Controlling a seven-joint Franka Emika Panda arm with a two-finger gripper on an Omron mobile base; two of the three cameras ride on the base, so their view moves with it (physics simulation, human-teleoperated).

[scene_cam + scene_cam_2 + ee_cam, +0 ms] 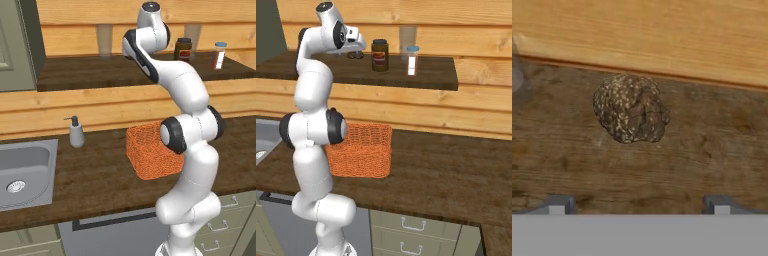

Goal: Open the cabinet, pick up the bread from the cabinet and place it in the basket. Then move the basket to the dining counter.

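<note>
The bread point(631, 108), a dark speckled lump, lies on the dark wood cabinet shelf point(712, 150) against the pale wood back wall. My gripper point(639, 205) hangs over it, open, with its fingertips point(559, 204) spread wide on either side and nothing between them. From the right base view the gripper point(356, 53) points down at the shelf's left part. The orange wicker basket point(150, 152) point(363, 150) stands on the worktop below, behind my arm. The dining counter is out of view.
On the shelf stand a dark brown jar point(379, 55), a blue-lidded shaker point(412, 60) and a glass point(407, 37), right of the gripper. The closed grey-green cabinet door point(17, 45) is at left. A soap dispenser point(76, 132) and steel sink point(25, 172) sit left of the basket.
</note>
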